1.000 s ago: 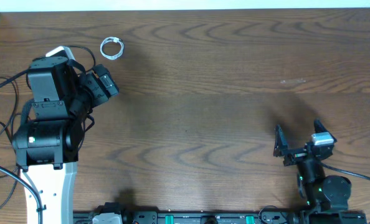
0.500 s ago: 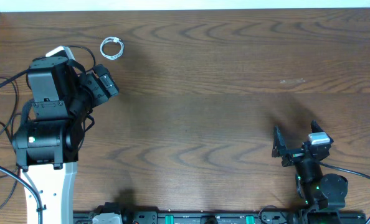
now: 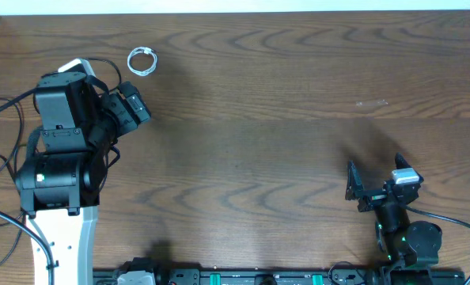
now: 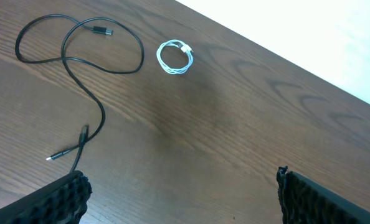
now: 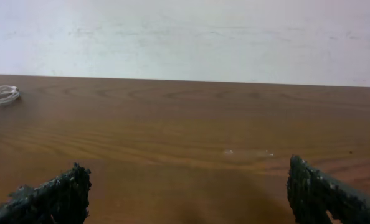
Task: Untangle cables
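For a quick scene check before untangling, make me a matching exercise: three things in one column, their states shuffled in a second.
Things:
1. white cable
2. black cable
3. left gripper, its jaws

States:
a. sprawled in loose loops
b. wide apart, holding nothing
c. coiled in a small ring

Pairs: 1-c, 2-a, 3-b

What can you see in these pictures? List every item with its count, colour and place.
white cable: one, white, coiled, far left of table
black cable: at least one, black, looped loosely beside the white coil
table: one, brown wood, beneath everything
wall: one, whitish, behind the table's far edge
left arm: one, black and white, table's left side, jaws open, empty
right arm: one, black, near right corner, jaws open, empty
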